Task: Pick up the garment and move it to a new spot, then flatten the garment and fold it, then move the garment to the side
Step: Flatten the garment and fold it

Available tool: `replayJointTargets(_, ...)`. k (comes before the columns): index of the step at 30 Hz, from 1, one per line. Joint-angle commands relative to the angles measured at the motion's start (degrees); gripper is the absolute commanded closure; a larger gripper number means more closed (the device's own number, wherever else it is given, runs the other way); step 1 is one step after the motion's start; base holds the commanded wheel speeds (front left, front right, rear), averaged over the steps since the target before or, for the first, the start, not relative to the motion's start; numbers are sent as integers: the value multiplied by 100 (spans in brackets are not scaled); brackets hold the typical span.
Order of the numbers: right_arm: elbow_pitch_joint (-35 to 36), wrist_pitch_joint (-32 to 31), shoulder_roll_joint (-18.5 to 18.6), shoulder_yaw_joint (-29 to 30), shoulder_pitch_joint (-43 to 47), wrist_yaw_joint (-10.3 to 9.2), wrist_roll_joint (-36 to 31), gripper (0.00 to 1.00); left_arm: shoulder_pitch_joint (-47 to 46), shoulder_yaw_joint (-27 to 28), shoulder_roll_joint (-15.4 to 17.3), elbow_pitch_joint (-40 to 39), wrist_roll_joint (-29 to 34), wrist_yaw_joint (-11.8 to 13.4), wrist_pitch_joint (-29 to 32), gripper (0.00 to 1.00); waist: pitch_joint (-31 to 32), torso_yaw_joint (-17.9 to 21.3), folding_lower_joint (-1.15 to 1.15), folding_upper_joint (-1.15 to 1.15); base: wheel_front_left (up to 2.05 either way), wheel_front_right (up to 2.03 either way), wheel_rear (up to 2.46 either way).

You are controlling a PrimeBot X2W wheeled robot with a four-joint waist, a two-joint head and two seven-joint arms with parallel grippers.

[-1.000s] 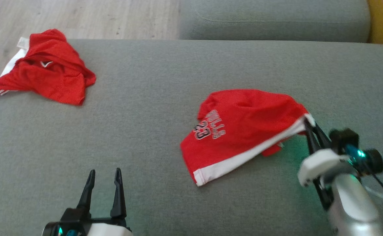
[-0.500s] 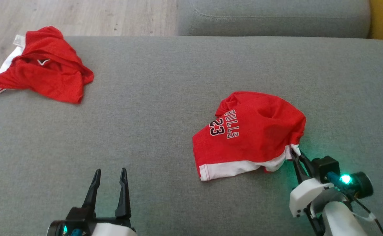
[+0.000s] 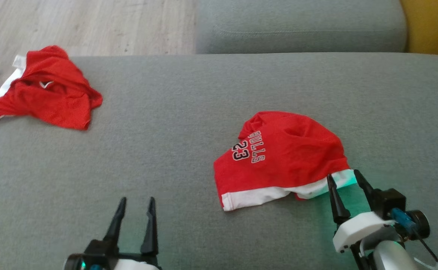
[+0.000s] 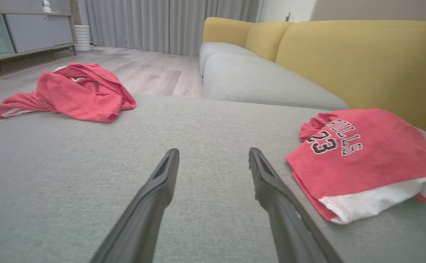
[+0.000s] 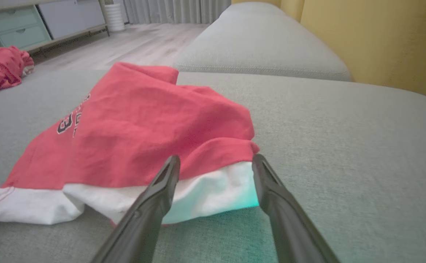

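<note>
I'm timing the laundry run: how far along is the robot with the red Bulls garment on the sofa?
Done: the red Bulls garment has been pulled to its spot on the cushion; the right gripper has just opened off its white hem. In hand: nothing; the left gripper is open too. Left: it lies bunched, so flattening, folding and moving aside remain.

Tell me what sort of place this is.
Probably a living room in a home: a grey sofa seat with yellow back cushions, floor-length curtains and a drawer cabinet.

Soft even daylight, shadows faint. Green glow tints sofa cushion (image 3: pixel 166 150) nr right gripper (image 3: pixel 342 174). Head cam slightly soft; wrist cams warp at edges.
</note>
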State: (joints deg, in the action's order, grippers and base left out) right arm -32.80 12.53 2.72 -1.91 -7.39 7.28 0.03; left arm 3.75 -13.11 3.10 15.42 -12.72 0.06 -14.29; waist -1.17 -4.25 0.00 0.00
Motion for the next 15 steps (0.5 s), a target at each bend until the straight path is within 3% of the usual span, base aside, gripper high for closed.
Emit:
replayJointTargets(1,345,112,16,-136,-67,21,108,0,-159,81,-20,-144,-52,-32,-71,0,54,89,0,0,0,0,0)
replayJointTargets(11,1418,73,16,-142,137,21,292,0,-391,-929,-22,238,-406,-274,26,0,28,420,0,0,0,0,0)
replayJointTargets(15,1803,-45,16,-186,133,21,314,0,-672,-1359,-22,586,-827,-359,227,0,-105,577,0,0,0,0,0)
